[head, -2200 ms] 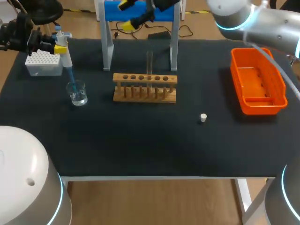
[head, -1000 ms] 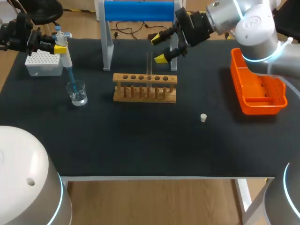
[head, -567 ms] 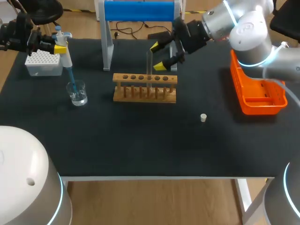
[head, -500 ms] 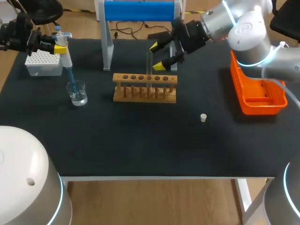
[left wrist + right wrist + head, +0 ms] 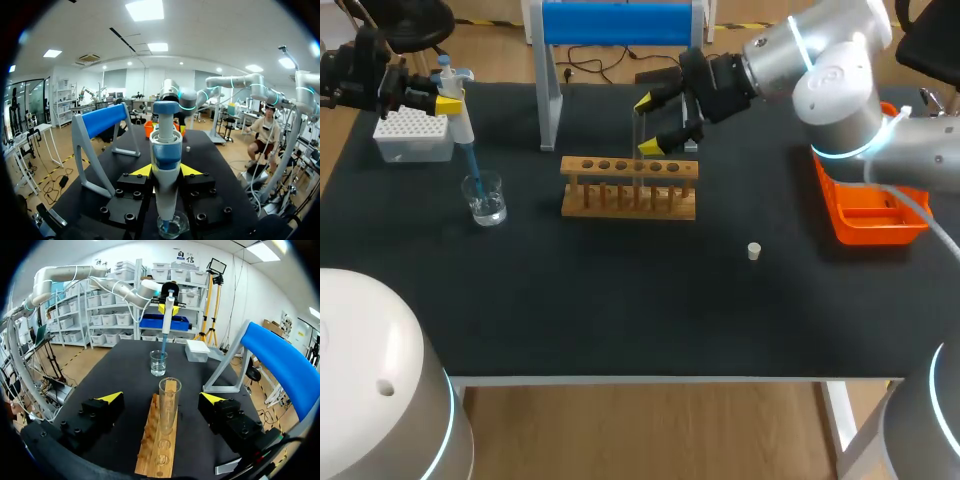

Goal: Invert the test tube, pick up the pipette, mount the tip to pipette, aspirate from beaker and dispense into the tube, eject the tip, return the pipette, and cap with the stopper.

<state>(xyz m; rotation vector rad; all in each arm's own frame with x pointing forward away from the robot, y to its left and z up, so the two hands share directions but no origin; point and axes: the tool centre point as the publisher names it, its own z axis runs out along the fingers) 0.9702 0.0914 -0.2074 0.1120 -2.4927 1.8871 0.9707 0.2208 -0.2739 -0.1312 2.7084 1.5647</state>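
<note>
Right gripper [image 5: 162, 397] stands spread around the test tube [image 5: 168, 402] in the rack [image 5: 156, 450], untouching; left gripper [image 5: 166, 170] pinches the pipette [image 5: 165, 135], tip [image 5: 470, 166] in the beaker [image 5: 485, 200].

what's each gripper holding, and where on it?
Left gripper: shut on the pipette, mid-body, tip in the beaker. Right gripper: nothing; open fingers flank the upright test tube without touching.
</note>
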